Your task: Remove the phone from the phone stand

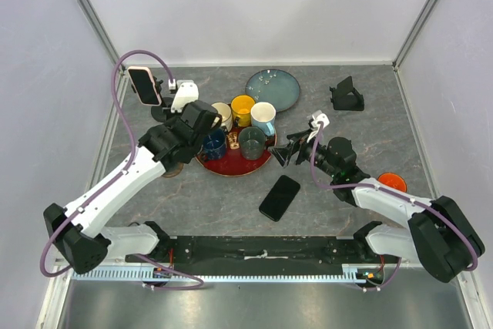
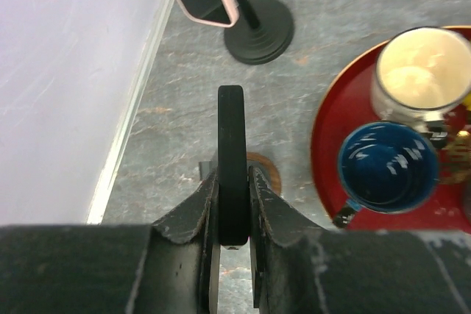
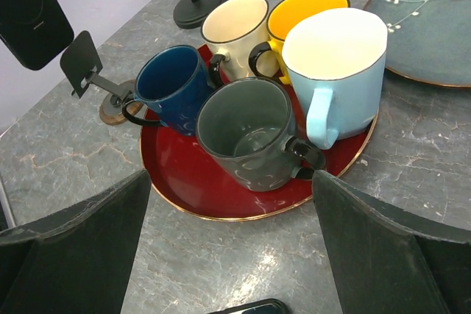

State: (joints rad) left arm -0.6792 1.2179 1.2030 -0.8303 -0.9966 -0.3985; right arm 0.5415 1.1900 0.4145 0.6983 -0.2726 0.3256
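- Left wrist view: my L gripper point(image 2: 232, 182) clamped on phone point(image 2: 230, 123), edge-on, just above its stand point(image 3: 82, 62).
- R gripper point(image 3: 232, 204) gaping, holds nothing.
- Step: lift-off. Next I'd raise straight, clear the cradle.

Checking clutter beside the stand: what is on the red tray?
Five mugs stand on the red tray: cream mug, yellow mug, light blue mug, dark blue mug, grey mug. The tray floor around them is visible.
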